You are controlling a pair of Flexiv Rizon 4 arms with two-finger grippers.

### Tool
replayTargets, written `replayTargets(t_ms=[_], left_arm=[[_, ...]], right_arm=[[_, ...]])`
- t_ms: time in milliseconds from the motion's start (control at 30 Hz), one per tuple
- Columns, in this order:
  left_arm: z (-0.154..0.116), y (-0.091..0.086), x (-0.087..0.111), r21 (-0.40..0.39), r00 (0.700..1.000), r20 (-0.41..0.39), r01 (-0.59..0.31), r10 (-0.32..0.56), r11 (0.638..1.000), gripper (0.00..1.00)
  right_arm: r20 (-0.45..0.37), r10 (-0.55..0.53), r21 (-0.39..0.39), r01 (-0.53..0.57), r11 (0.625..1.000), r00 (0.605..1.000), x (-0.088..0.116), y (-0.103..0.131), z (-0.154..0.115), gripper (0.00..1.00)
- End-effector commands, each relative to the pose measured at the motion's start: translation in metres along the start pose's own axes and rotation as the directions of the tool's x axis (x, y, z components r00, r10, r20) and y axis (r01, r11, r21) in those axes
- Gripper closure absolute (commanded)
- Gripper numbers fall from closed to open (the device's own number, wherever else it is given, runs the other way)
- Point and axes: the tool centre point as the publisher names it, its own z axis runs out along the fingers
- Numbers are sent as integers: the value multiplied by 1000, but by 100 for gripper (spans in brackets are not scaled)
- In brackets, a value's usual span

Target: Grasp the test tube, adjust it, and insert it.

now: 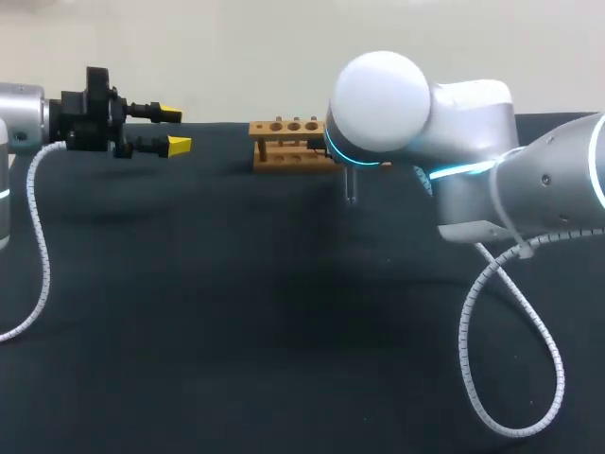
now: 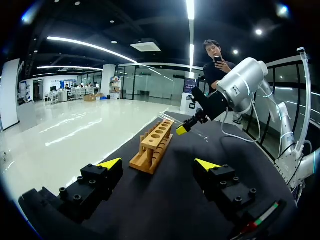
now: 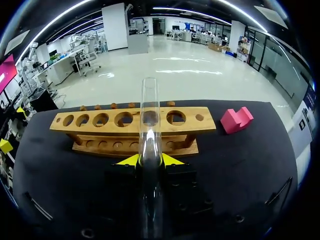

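Grasp done, insertion pending.
Right gripper point(image 3: 150, 160) is clamped on the test tube point(image 3: 149, 115), wooden rack point(image 3: 107, 131) at its twelve o'clock; left gripper point(image 2: 158, 165) hangs with fingers apart. Aligning and inserting look left to do.

Left hand point(image 1: 173, 130) level at left, 2 fingers spread apart. Right arm point(image 1: 529, 180) extended to middle, right hand point(image 3: 150, 160) clamped.

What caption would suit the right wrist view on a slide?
Yellow-tipped fingers hold a clear test tube before a wooden rack and pink block.
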Motion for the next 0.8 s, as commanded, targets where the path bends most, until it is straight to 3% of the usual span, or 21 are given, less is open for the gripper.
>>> replayTargets(t_ms=[33,800], left_arm=[[0,-2,1,-5,1000,3,-3,3,1000,0],[0,-2,1,-5,1000,3,-3,3,1000,0]], right_arm=[[-13,2,-5,-2,1000,1000,2,-1,9,100],[-95,40,-42,-44,998,995,13,-4,19,100]])
